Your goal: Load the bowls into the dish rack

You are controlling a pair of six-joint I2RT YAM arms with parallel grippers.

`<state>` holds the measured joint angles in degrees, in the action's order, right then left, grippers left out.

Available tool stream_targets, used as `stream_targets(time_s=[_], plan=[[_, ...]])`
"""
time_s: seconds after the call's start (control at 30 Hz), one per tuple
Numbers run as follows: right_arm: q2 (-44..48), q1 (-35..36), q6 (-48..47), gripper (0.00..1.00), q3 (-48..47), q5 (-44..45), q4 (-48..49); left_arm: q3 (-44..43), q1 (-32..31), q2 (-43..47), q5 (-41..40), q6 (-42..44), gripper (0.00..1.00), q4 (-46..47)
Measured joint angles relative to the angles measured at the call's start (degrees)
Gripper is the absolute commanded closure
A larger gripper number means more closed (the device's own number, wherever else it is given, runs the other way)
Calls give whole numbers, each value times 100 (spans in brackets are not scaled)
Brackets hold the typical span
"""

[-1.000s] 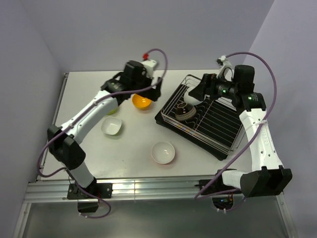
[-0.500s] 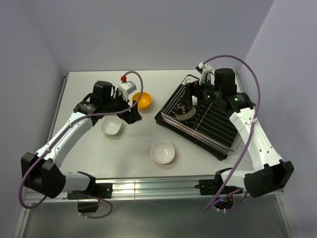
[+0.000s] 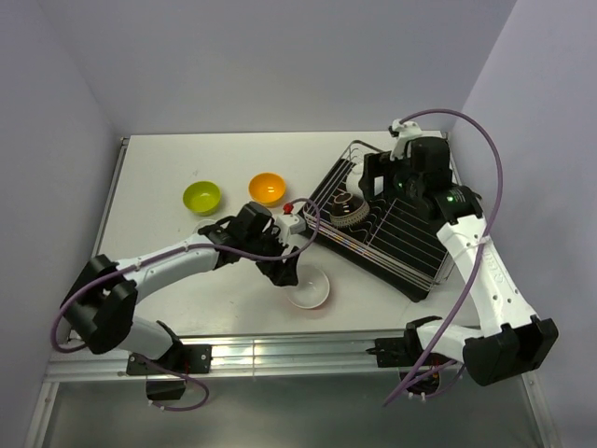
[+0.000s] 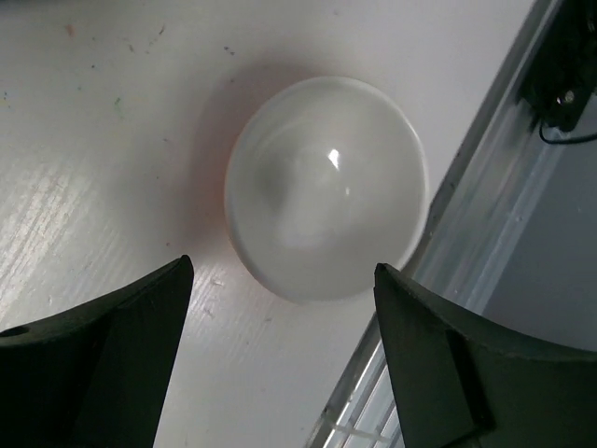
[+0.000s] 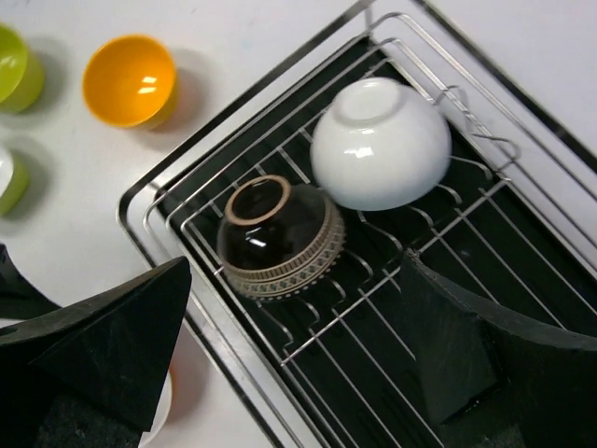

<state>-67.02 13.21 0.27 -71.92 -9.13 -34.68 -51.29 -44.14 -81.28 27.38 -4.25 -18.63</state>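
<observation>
My left gripper [image 3: 285,273] is open, just left of a white bowl [image 3: 309,287] near the table's front edge. In the left wrist view that bowl [image 4: 326,187] lies upright ahead of the open gripper [image 4: 280,373], not between its fingers. My right gripper [image 3: 375,177] hangs open and empty over the dish rack [image 3: 410,245]. In the right wrist view the rack [image 5: 522,271] holds a dark ribbed bowl [image 5: 280,235] and a white bowl [image 5: 381,142], both tipped over. The lime green bowl [image 3: 201,197] and the orange bowl [image 3: 267,188] stand on the table, left of the rack.
A sliver of another white bowl [image 5: 6,177] shows at the left edge of the right wrist view; in the top view my left arm covers it. A metal rail [image 3: 280,355] runs along the table's front edge, close to the front white bowl.
My left arm swung from the orange bowl towards the front of the table, to the white bowl, uncovering the lime green bowl. My right gripper drew back a little over the rack.
</observation>
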Motion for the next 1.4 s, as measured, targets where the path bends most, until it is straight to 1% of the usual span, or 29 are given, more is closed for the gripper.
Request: stream_targets(time_s=[0.17,0.27,0.37,0.4,0.47,0.53,0.57,0.6,0.67,0.77,0.8,0.87,0.97,1.03,1.13,1.4], plan=[[199,-310,219,0,98,352,157,-24,-2,-540,-238,-308,17,203],[262,-466,313,0,125,400,166,-83,-92,-776,-339,-380,20,208],[273,-704,398,0,125,247,164,-173,-160,-979,-339,-426,29,214],[264,-831,435,0,125,162,153,-188,-168,-1027,-330,-446,34,212],[234,-1091,474,0,122,-55,122,-208,-173,-1095,-328,-455,37,205],[195,-1353,483,0,120,-269,83,-251,-170,-1174,-328,-459,45,181],[175,-1469,483,0,120,-385,52,-291,-170,-1233,-328,-459,47,170],[162,-1534,481,0,120,-470,24,-326,-170,-1290,-323,-450,52,164],[162,-1554,479,0,120,-671,-28,-378,-170,-1379,-319,-457,57,164],[164,-1547,476,0,120,-957,-79,-407,-170,-1458,-278,-457,69,149],[164,-1547,476,0,120,-1043,-96,-407,-170,-1462,-260,-463,85,136],[170,-1550,476,0,120,-1207,-138,-409,-170,-1462,-219,-468,100,111],[210,-1550,501,1,122,-1523,-190,-409,-170,-1399,-151,-400,100,-31],[264,-1550,560,5,140,-1746,-184,-409,-162,-1272,-118,-393,100,-153],[372,-1550,737,8,186,-1991,-181,-538,-96,-988,24,-391,100,-470],[525,-1576,1086,9,186,-2557,-96,-1648,57,-146,111,-511,100,-938]])
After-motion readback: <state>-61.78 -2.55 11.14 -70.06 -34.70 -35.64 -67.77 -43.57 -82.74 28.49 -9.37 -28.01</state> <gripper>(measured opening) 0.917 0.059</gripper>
